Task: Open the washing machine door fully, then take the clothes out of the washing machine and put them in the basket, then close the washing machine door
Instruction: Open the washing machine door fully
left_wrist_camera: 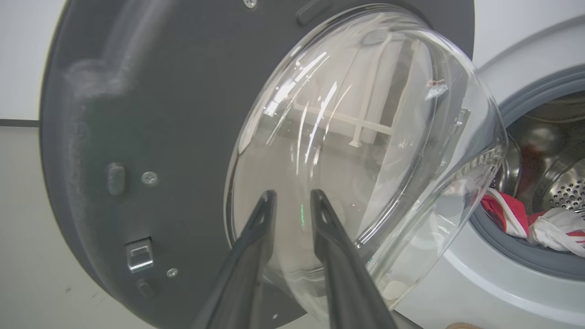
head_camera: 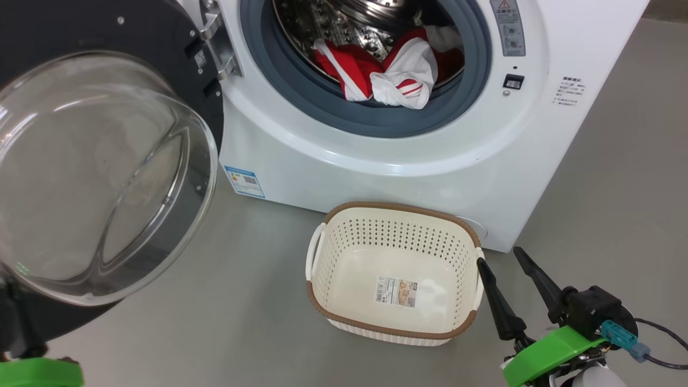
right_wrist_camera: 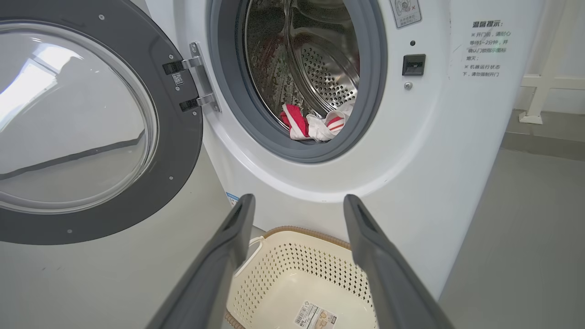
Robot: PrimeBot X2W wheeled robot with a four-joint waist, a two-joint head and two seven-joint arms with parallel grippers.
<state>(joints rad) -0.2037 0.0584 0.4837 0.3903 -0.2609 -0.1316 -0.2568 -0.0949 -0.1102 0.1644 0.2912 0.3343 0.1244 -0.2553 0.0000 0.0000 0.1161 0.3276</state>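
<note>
Opening is looking done: the washing machine door (left_wrist_camera: 137, 137) is hanging wide just ahead of the left gripper (left_wrist_camera: 295, 201), which is sitting slightly open, empty. The right gripper (head_camera: 499, 256) is gaping just beside the basket (head_camera: 398, 207); the clothes (head_camera: 400, 72), up ahead of it inside the washing machine (head_camera: 376, 177), are likely wanting a reach next.

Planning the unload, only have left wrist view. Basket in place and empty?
Observer: Yes. The basket sits on the floor right before the washing machine, under its opening, holding just a paper label.
Operator: Right end effector?
Observer: The right end effector is open and empty, at the basket's right side.
Operator: Door clear of the opening?
Observer: Right wrist view shows the washing machine door hinged out to the left, the whole opening unblocked.
</note>
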